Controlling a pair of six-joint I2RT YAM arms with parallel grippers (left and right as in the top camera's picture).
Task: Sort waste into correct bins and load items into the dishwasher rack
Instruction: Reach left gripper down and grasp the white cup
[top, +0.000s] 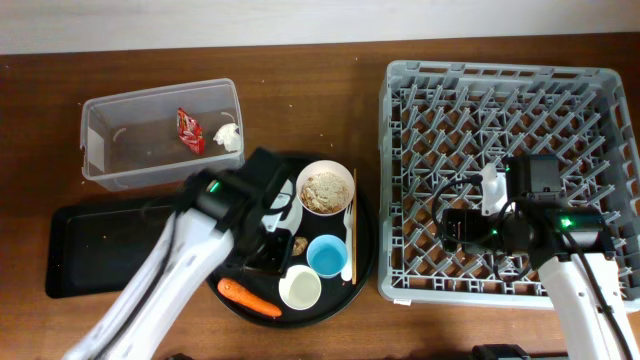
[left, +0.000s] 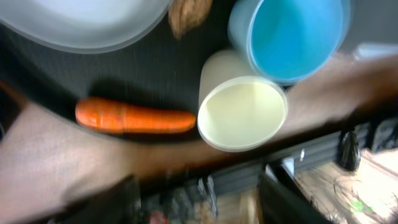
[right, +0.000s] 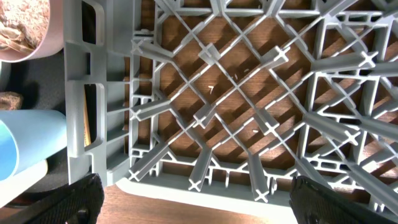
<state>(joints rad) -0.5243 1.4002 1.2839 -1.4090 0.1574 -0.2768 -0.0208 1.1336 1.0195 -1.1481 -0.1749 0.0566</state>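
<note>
On the round black tray (top: 365, 240) lie an orange carrot (top: 249, 297), a brown lump (top: 299, 244), a white cup (top: 300, 288), a light-blue cup (top: 326, 255), a bowl (top: 324, 187) of beige scraps, a white fork (top: 347, 222) and chopsticks (top: 354, 225). The grey plate (top: 288, 203) is partly under my left arm. My left gripper (top: 267, 248) hovers open and empty over the tray. Its blurred view shows the fingers (left: 199, 202), carrot (left: 134, 117), white cup (left: 242, 115) and blue cup (left: 289, 37). My right gripper (top: 452, 228) is open and empty (right: 196, 199) above the grey rack (top: 400, 180). The clear tub (top: 100, 150) holds the red wrapper (top: 189, 130) and the tissue (top: 229, 137).
The shallow black rectangular tray (top: 100, 250) lies left of the round tray, below the tub. The rack's near left wall (right: 93, 93) shows in the right wrist view, with the bowl (right: 25, 31) and blue cup (right: 31, 140) beyond it. Brown table surrounds everything.
</note>
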